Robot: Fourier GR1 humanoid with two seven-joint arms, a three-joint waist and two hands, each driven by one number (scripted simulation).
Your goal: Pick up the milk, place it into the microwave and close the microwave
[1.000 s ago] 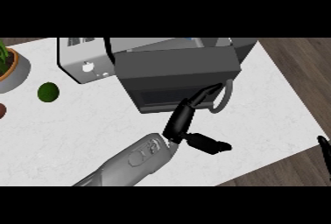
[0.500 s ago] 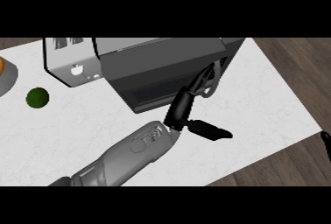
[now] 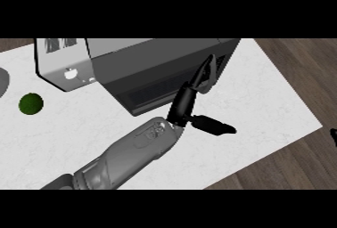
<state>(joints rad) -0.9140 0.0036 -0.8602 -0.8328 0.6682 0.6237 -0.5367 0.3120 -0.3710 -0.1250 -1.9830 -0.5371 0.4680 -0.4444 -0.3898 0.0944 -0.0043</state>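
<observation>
The grey microwave (image 3: pixel 158 58) stands at the back of the white counter (image 3: pixel 263 111). Its dark door (image 3: pixel 154 87) is swung most of the way toward the body. My left hand (image 3: pixel 187 104) lies against the door's free edge, fingers (image 3: pixel 205 71) straight along it and thumb (image 3: pixel 214 124) sticking out to the right over the counter. It holds nothing. The milk shows nowhere in the head view; the microwave's inside is hidden behind the door. Only a black tip of my right hand (image 3: pixel 333 136) shows at the right edge.
A small green round fruit (image 3: pixel 30 103) lies on the counter at the left. A grey side of a plant pot peeks in at the far left edge. Wooden floor (image 3: pixel 296 58) runs beyond the counter's right and front edges.
My left hand has stretched farther up along the door, and the door has swung closer to the microwave's body. The whole view has shifted, so the green fruit sits nearer the left edge.
</observation>
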